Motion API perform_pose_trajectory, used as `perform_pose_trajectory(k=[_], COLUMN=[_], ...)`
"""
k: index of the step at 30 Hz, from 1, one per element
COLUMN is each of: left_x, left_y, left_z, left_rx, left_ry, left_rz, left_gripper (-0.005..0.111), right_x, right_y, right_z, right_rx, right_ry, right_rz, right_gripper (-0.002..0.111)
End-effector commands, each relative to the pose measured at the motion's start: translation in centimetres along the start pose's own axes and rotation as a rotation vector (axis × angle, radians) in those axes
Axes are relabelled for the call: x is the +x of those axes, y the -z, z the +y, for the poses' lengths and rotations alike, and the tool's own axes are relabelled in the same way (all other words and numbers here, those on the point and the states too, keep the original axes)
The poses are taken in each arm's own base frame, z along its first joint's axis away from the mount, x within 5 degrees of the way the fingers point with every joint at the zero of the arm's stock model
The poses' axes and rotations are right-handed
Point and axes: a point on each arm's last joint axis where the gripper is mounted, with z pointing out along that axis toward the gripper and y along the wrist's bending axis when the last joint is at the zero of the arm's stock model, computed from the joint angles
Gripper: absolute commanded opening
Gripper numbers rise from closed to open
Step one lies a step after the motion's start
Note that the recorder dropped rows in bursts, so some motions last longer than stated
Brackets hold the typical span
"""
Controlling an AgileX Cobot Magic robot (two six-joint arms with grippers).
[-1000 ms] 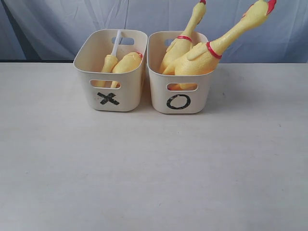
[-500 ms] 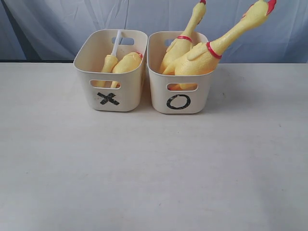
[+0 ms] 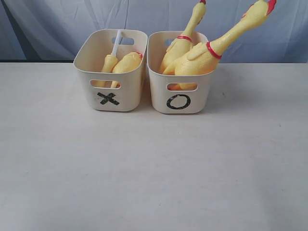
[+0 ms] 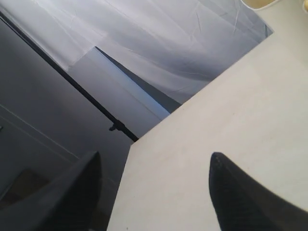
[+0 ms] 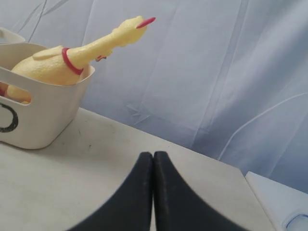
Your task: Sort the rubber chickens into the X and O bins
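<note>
Two cream bins stand side by side at the back of the table. The X bin (image 3: pixel 109 98) holds a headless yellow chicken body (image 3: pixel 128 62) and a slim yellow fragment (image 3: pixel 109 63) with a white tube. The O bin (image 3: pixel 179 102) holds two whole rubber chickens, one upright (image 3: pixel 183 42) and one leaning right (image 3: pixel 219 46) with its head past the rim. My left gripper (image 4: pixel 154 159) is open over the table's edge, holding nothing. My right gripper (image 5: pixel 153 155) is shut and empty, well above the table to the right of the O bin (image 5: pixel 38 120) and its leaning chicken (image 5: pixel 57 65).
A pale cloth backdrop (image 3: pixel 57 24) hangs behind the table. The table's edge (image 4: pixel 126 159) and a dark stand bar (image 4: pixel 86 98) show in the left wrist view. A white object (image 5: pixel 276 199) lies beyond the table's corner in the right wrist view.
</note>
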Motion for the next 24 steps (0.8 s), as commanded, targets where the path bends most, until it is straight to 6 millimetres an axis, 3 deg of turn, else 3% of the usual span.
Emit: perform_pose_trajectory(k=[1, 6, 24], left_x=[0.60, 0.60, 0.58], left_y=[0.04, 0.04, 0.04], left_z=[-0.50, -0.50, -0.47], left_rx=[0.046, 0.046, 0.043], left_ry=[0.020, 0.020, 0.016], left_rz=[0.057, 0.057, 0.054], left_gripper=[0.061, 0.061, 0.061], right_x=[0.77, 1.71, 1.67], right_y=[0.07, 0.22, 0.22], right_z=[0.39, 0.92, 1.00], right_rx=[-0.037, -0.097, -0.103], right_ry=[0.008, 0.008, -0.027], right_rz=[0.076, 0.181, 0.178], right_gripper=[0.000, 0.000, 0.000])
